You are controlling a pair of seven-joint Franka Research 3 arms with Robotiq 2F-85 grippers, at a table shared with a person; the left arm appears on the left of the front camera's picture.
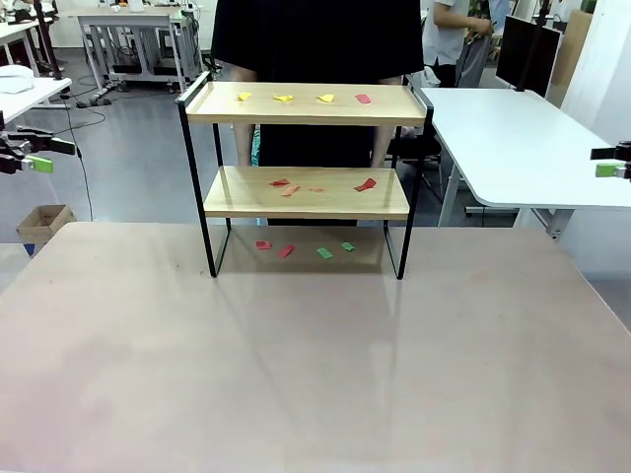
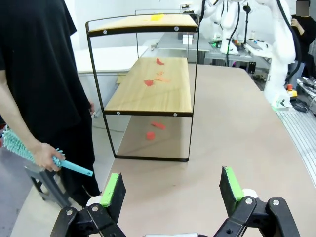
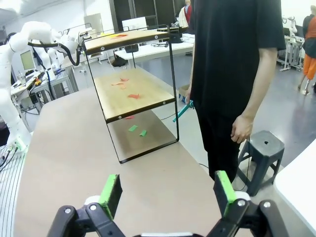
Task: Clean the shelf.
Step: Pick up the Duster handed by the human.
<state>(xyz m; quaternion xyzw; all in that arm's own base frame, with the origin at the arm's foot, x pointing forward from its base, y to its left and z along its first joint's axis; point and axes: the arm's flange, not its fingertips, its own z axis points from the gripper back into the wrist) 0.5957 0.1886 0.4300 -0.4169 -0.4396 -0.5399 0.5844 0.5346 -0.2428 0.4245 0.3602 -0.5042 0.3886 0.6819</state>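
Nearby, the left gripper (image 2: 172, 187) and right gripper (image 3: 167, 191) hung wide open and empty at either side of the table (image 1: 296, 374). Farther on, the shelf (image 1: 246, 197) stood at the table's far middle, paper scraps (image 1: 284, 98) strewn on both boards and beneath. Its thin frame looked easy to shove or tip with a careless sweep, and the person's hand (image 2: 47, 157) behind it held a teal brush (image 2: 17, 144), so a reach risked collision.

Table (image 1: 315, 374): bore the shelf (image 1: 306, 212) at its far middle.
Top board (image 1: 306, 108): held three yellow scraps (image 1: 284, 98), with one red scrap (image 1: 363, 99) rightmost.
Lower board (image 1: 237, 189): held red scraps (image 1: 366, 184).
Tabletop beneath: held two red bits (image 1: 286, 250) left, two green bits (image 1: 324, 253) right.
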